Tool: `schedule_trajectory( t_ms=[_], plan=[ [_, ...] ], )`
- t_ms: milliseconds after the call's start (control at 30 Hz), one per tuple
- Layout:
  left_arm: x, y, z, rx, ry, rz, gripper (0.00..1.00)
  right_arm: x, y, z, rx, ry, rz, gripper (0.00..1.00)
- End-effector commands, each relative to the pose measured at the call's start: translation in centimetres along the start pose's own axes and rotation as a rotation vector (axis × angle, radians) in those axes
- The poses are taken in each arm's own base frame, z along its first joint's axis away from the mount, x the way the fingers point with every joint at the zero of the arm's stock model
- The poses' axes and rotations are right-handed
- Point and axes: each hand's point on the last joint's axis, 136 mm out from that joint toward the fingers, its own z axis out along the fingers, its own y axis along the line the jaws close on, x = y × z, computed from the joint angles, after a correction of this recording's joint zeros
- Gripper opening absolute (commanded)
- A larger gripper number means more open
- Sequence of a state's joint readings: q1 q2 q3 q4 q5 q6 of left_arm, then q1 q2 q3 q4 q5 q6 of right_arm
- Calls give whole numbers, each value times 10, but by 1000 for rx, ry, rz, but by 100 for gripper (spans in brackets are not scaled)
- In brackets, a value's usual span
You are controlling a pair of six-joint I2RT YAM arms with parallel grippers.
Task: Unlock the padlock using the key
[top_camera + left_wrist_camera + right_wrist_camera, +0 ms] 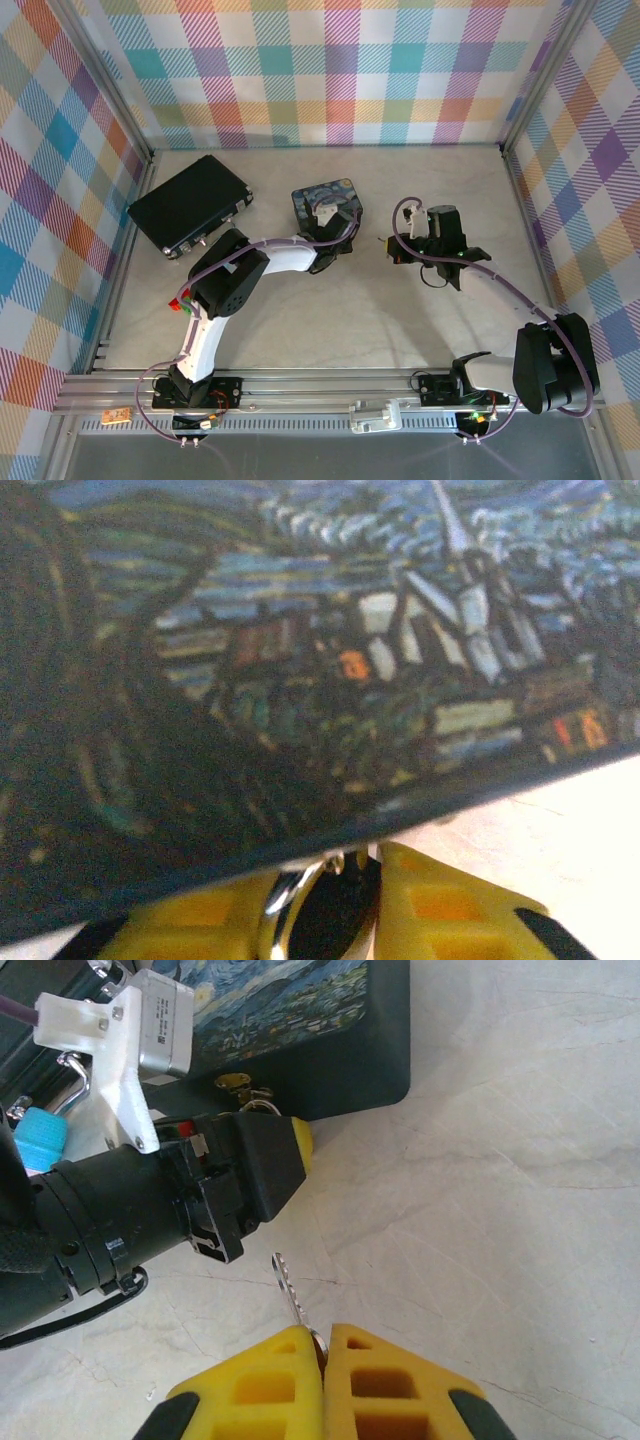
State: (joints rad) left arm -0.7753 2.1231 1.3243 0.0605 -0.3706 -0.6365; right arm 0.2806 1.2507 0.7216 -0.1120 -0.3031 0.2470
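1. The painted tin (320,680) stands on the tabletop (500,1210) with its lid down, so I cannot tell what it holds.
2. The padlock (325,925) hangs at the tin's front lower edge, its silver shackle (285,900) uppermost.
3. The left claw (335,880) is nearly closed, with a yellow finger against each side of the padlock.
4. The right claw (322,1345) is fully closed on the key (288,1290). The key's blade sticks out toward the left claw, well short of it.
5. A black case (188,205) lies closed at the rear left, well apart from the tin.
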Motion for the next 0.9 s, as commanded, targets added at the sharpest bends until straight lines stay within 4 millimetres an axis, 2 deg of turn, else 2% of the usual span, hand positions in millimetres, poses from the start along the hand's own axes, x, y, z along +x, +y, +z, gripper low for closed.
schedule_trajectory(
  t_ms=[0, 133, 233, 400, 533, 733, 867],
  plan=[
    [-5, -4, -12, 58, 10, -29, 16, -1, 5, 1, -39, -5, 8, 0],
    [-10, -10, -19, 112, 31, -94, 0, 0, 7, 4, -62, -4, 24, 0],
    [-17, -15, -25, 166, 44, -161, 0, 1, 7, 7, -77, 1, 43, 0],
    [-30, -26, -37, 328, 84, -370, 0, 5, 14, 16, -147, 12, 116, 0],
    [-36, -35, -47, 454, 96, -516, 0, 11, 11, 27, -179, 9, 232, 0],
    [-44, -44, -60, 610, 95, -665, 0, 13, 15, 38, -266, -20, 341, 0],
    [-49, -57, -69, 708, 124, -691, 0, 19, 21, 50, -317, 14, 358, 0]
  ],
)
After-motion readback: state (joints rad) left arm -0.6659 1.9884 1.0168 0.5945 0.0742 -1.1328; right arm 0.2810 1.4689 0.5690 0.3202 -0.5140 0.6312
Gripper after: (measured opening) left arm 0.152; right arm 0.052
